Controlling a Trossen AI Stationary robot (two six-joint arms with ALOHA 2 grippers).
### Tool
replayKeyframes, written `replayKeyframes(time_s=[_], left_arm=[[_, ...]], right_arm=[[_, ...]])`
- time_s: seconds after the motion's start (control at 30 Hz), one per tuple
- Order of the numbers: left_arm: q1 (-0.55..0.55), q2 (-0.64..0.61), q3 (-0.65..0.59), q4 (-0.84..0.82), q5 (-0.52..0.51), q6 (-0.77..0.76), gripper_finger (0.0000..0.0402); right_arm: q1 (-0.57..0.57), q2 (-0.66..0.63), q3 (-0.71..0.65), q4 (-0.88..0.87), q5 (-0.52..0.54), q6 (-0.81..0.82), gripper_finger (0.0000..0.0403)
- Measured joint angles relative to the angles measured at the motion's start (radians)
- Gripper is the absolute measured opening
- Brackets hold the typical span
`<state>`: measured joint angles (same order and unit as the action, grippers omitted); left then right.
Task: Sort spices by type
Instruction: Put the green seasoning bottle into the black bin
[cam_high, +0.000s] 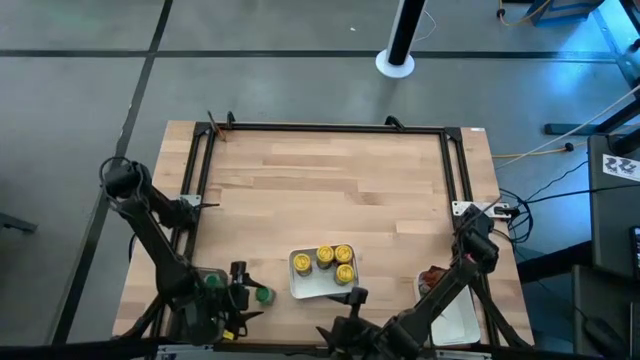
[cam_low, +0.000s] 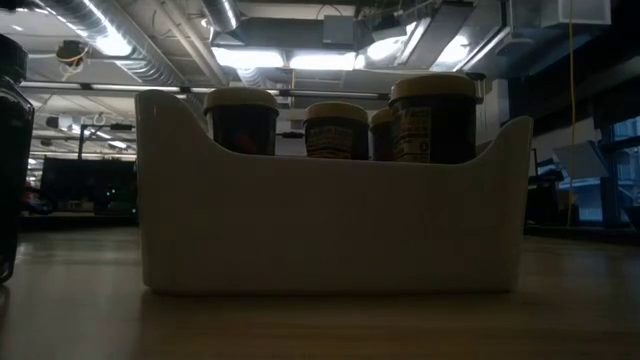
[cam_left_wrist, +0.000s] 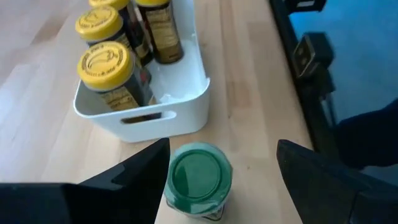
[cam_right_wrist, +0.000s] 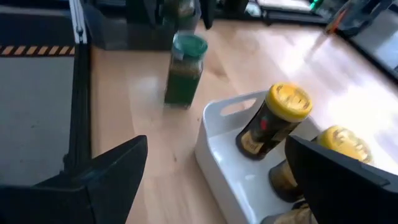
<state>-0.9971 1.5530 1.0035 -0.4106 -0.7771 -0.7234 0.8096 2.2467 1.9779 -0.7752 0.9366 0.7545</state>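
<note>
A green-capped spice jar (cam_left_wrist: 200, 177) stands upright on the table near the front edge, just left of a white tray (cam_high: 300, 288). The tray holds four yellow-capped jars (cam_high: 334, 260), also seen in the left wrist view (cam_left_wrist: 106, 62) and the right wrist view (cam_right_wrist: 283, 118). My left gripper (cam_high: 250, 292) is open, a finger on either side of the green-capped jar (cam_right_wrist: 185, 68) and a little short of it. My right gripper (cam_right_wrist: 217, 186) is open at the tray's near right corner, with nothing between its fingers. Red-orange packets (cam_high: 432, 277) lie in a second white tray at the front right.
The second white tray (cam_high: 458, 318) sits under my right arm. Another green cap (cam_high: 212, 282) shows at the front left beneath my left arm. A black frame (cam_high: 330, 127) borders the table's far and side edges. The far half of the wooden top holds nothing.
</note>
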Motion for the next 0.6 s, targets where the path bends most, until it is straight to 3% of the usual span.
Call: replayKeyframes(time_s=[0.23,0.37,0.6], left_arm=[[0.004,0.022,-0.005,-0.030,-0.045,-0.043,0.0280],[0.003,0.020,-0.068,0.008,-0.050,-0.093,0.0280],[0.006,0.019,-0.158,0.188,-0.054,-0.089,0.0280]], right_arm=[[-0.012,0.000,-0.008,0.026,-0.042,0.020,0.0379],[-0.012,0.000,-0.008,0.044,-0.042,0.020,0.0379],[-0.011,0.000,-0.008,0.050,-0.057,0.019,0.0379]])
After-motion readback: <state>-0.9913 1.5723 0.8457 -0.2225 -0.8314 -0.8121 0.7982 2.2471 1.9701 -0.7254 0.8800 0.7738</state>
